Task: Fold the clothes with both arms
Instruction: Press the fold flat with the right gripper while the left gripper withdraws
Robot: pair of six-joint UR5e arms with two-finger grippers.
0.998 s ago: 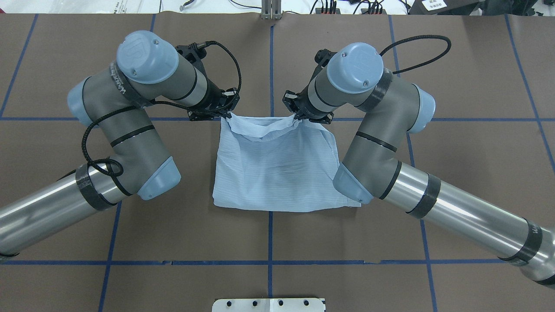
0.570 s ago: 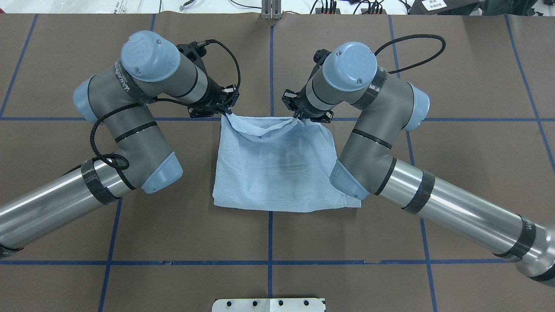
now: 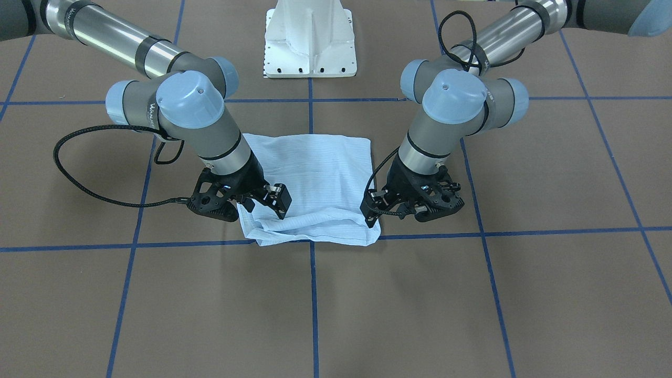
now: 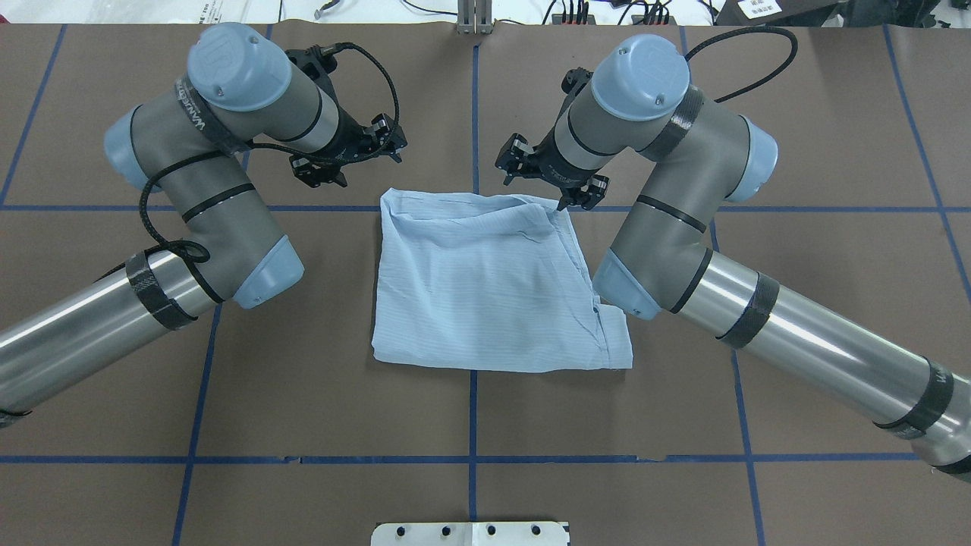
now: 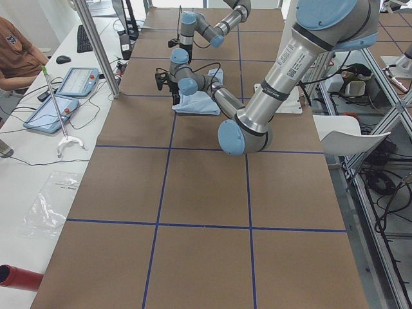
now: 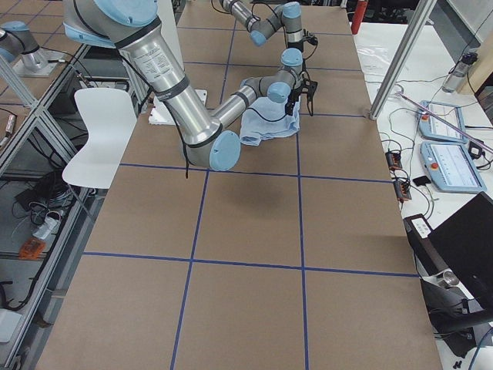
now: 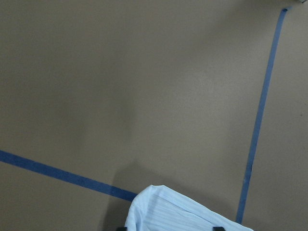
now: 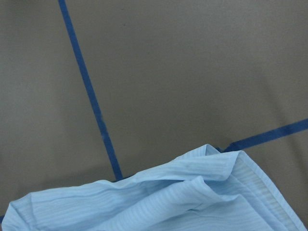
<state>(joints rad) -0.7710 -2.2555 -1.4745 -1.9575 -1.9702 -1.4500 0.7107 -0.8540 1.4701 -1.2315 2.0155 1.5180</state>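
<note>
The pale blue shirt (image 4: 485, 296) lies folded into a rough square at the middle of the table (image 4: 303, 394). It straddles the centre line of blue tape (image 4: 472, 425), and its far edge runs along a cross line. Both arms sit beyond that far edge. The left tool (image 4: 355, 158) hangs just past the far left corner with its jaws spread and nothing between them. The right tool (image 4: 551, 177) is by the far right corner, also spread and empty, and neither pinches the cloth. By my reading a fold is laid down and the step in hand is the let-go and pull-away. The next move would call for a fresh two-handed grasp on an edge, perhaps after flattening the loose ridge at the far right corner. That thin fabric looks ready to slide or drag if it is caught unevenly. The overhead view gives the whole outline, including a seam poking out at the near right corner. The front-facing view shows the stacked, slightly splayed layers along the far edge. The right wrist view brings the crumpled far right corner close but shows no fingers. The left wrist view shows the far left corner lying between two dark fingertip ends at the frame's bottom, which backs the spread stance.
</note>
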